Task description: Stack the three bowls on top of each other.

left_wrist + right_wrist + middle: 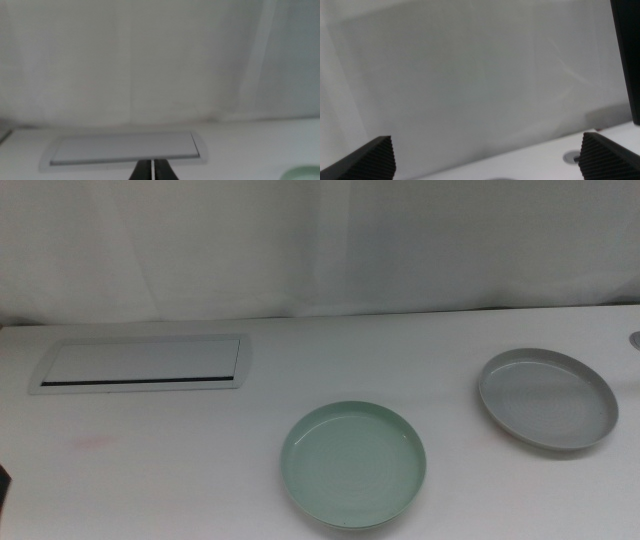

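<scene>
Two bowls show in the middle view. A mint green bowl (353,464) sits upright near the table's front centre. A grey bowl (547,398) rests to its right, a little farther back, apart from it. Both are empty. In the left wrist view my left gripper (151,170) is shut with nothing in it, above the table and facing the back; a sliver of the green bowl (303,173) shows at the frame's corner. My right gripper (487,140) stands wide open with nothing between its jaws, facing the white backdrop. Neither gripper is near a bowl.
A flat rectangular white panel (140,365) with a dark slot lies at the table's back left, also seen ahead of the left gripper as the panel (125,149). A small round fitting (572,158) sits in the table at the far right. A white curtain closes the back.
</scene>
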`<action>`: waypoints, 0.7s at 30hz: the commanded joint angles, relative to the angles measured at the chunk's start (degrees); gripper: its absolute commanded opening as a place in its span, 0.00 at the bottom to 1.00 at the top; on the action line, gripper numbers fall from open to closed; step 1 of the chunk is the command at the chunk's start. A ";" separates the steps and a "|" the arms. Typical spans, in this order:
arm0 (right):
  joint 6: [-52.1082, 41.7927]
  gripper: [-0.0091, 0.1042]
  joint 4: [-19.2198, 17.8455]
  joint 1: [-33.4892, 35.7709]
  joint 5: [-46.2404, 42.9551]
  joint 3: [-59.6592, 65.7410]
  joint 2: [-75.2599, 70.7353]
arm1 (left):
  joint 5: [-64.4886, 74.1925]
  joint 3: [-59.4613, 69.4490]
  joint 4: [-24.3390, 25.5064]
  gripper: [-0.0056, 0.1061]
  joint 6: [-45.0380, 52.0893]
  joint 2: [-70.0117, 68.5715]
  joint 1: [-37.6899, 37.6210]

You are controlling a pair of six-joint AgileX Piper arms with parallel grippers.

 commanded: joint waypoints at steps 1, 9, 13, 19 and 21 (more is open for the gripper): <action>-0.89 0.98 -0.10 -0.30 2.78 -3.20 0.18 | -0.99 3.30 -0.67 0.03 -0.71 -2.34 0.04; -2.79 0.98 -1.54 -0.30 10.41 -14.86 10.58 | -0.95 9.36 -0.67 0.03 -3.63 -3.78 0.04; -5.17 0.98 -1.54 -0.30 16.33 -21.80 18.52 | -1.52 9.36 -0.67 0.03 -2.91 -3.78 0.04; -4.93 0.98 -4.31 -0.30 27.64 -32.68 33.78 | -1.24 9.36 -0.32 0.03 -2.79 -3.78 0.04; -4.93 0.98 -5.12 -0.30 30.20 -36.15 39.18 | -1.24 9.36 -0.24 0.03 -2.79 -3.78 0.04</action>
